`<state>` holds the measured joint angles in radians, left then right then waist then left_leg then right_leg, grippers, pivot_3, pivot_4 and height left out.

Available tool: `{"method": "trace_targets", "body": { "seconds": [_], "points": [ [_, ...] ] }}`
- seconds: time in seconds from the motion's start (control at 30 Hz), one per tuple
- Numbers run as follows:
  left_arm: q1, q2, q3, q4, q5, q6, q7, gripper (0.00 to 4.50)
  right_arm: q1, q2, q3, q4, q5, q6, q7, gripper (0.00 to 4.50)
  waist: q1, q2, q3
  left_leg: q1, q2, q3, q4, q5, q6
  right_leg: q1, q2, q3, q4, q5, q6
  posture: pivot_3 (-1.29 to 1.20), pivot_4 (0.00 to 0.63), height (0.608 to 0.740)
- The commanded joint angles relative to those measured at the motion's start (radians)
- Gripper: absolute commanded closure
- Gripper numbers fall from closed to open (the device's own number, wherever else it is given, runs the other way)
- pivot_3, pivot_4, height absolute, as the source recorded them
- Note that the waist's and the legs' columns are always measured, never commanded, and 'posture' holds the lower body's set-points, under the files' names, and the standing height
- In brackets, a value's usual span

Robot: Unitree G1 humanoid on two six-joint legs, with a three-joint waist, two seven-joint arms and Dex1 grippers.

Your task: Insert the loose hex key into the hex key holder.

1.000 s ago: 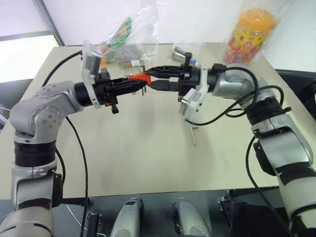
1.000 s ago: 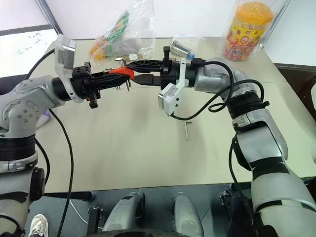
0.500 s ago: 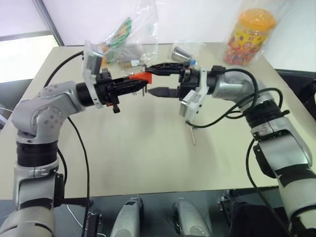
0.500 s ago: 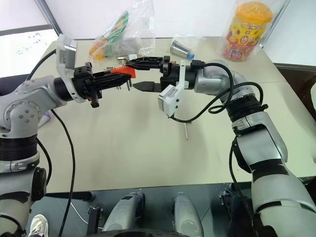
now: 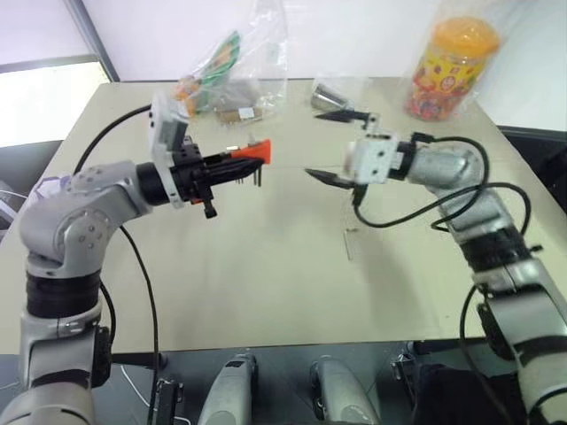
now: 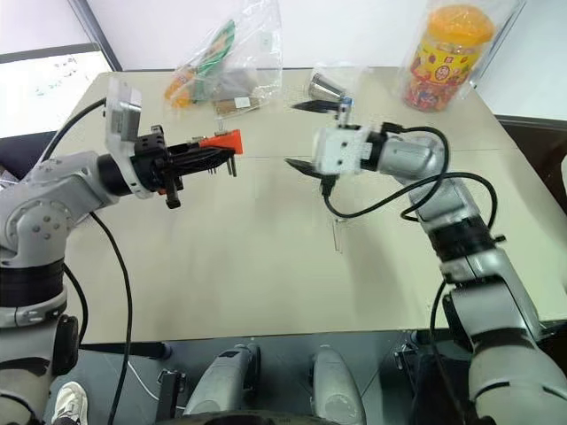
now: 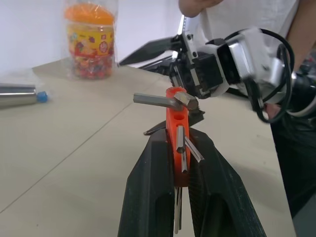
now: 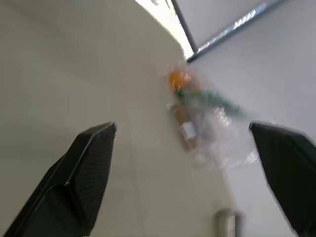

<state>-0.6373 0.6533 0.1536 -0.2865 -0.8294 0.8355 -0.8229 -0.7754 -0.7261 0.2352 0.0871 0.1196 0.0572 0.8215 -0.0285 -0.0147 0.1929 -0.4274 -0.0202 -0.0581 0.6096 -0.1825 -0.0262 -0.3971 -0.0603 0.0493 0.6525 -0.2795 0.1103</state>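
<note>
My left gripper (image 5: 241,165) is shut on the red-orange hex key holder (image 5: 252,150) and holds it level above the table, left of centre. In the left wrist view the holder (image 7: 176,116) stands upright between the two black fingers, with silver-grey keys sticking out of it. My right gripper (image 5: 330,146) hangs to the right of the holder, apart from it, jaws wide open and empty. The loose hex key (image 5: 348,243), a thin grey rod, lies flat on the beige table (image 5: 266,283) below the right gripper.
A silver cylinder with a blue cap (image 6: 326,87) lies at the back. A clear plastic bag (image 5: 230,75) of items sits at the back left, and a candy jar with an orange lid (image 5: 447,66) at the back right. A person (image 7: 237,15) stands beyond the table.
My right gripper has opened wide, rolled its wrist and drawn back to the right, away from the holder. My left gripper has kept still with the holder.
</note>
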Motion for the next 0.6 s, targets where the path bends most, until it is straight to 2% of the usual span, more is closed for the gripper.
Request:
{"method": "trace_targets", "body": {
  "seconds": [0.03,0.1,0.23,0.43,0.6],
  "points": [
    [0.013,-0.011,0.044,-0.059,-0.015,-0.027,0.043,4.5,0.1,-0.067,-0.056,-0.298,0.168,0.568,0.008,0.04,0.009,0.0,0.0,0.0,0.0,0.0,0.0,0.0,0.0,0.0,0.0,0.0,0.0,0.0,0.0,0.0,0.15,0.74],
    [0.023,-0.02,0.042,-0.072,-0.012,-0.031,0.059,4.5,0.155,-0.072,-0.082,-0.402,0.237,0.777,-0.017,0.04,0.013,0.0,0.0,0.0,0.0,0.0,0.001,-0.001,0.001,0.0,-0.001,0.0,0.0,0.0,0.0,0.0,0.15,0.74],
    [0.03,-0.043,0.032,-0.08,-0.003,-0.041,0.091,4.5,0.231,0.027,-0.176,-0.502,0.347,1.143,-0.137,0.04,0.015,0.0,0.0,0.0,0.0,0.0,0.002,-0.001,0.001,0.001,-0.001,0.0,-0.001,-0.002,-0.003,0.0,0.15,0.74],
    [0.035,-0.049,0.02,-0.091,0.0,-0.044,0.107,4.5,0.26,0.13,-0.228,-0.499,0.33,1.322,-0.287,0.04,0.016,0.0,0.0,-0.001,-0.001,0.002,0.002,-0.001,0.001,0.001,-0.001,0.0,-0.002,-0.002,-0.003,0.0,0.15,0.74],
    [0.042,-0.055,0.021,-0.108,-0.009,-0.035,0.129,4.5,0.286,0.172,-0.244,-0.476,0.313,1.342,-0.36,0.04,0.016,0.0,0.0,-0.001,-0.001,0.002,0.002,-0.001,0.002,0.001,0.0,0.0,-0.003,0.0,0.0,0.0,0.15,0.74]
  ]
}}
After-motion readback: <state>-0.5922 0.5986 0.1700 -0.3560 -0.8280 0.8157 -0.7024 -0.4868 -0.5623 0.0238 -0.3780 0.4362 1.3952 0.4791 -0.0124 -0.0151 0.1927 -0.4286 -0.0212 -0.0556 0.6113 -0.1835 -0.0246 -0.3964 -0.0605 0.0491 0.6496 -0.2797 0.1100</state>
